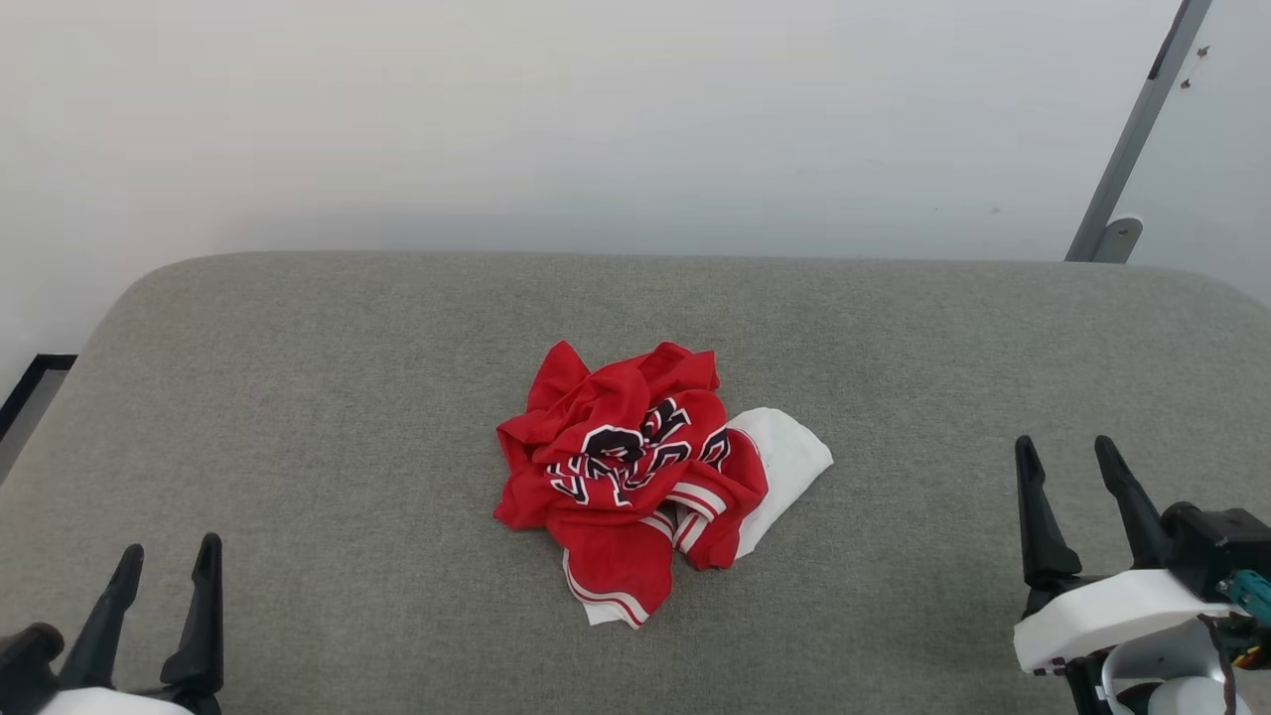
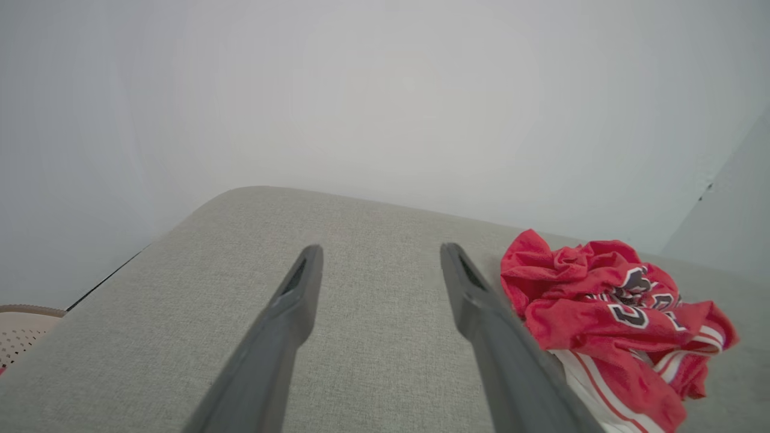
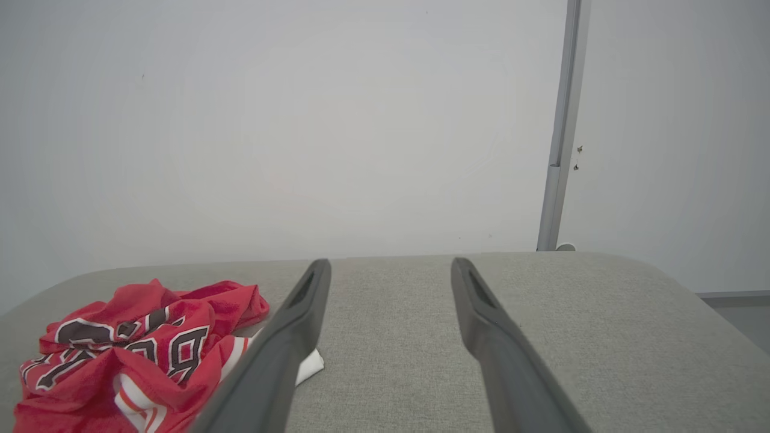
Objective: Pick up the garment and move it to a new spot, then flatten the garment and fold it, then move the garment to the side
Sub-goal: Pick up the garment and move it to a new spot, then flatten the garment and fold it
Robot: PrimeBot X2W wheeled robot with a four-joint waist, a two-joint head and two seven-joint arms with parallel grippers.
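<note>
A crumpled red garment (image 1: 635, 477) with white sleeves, striped trim and black lettering lies bunched in the middle of a grey, woven, cushioned surface (image 1: 298, 397). The left gripper (image 1: 172, 546) and right gripper (image 1: 1063, 444) hover near the front corners, well apart from it, fingers spread and holding nothing. The cloth looks light, soft and limp; a raised fold atop the heap seems the easiest pinch
</note>
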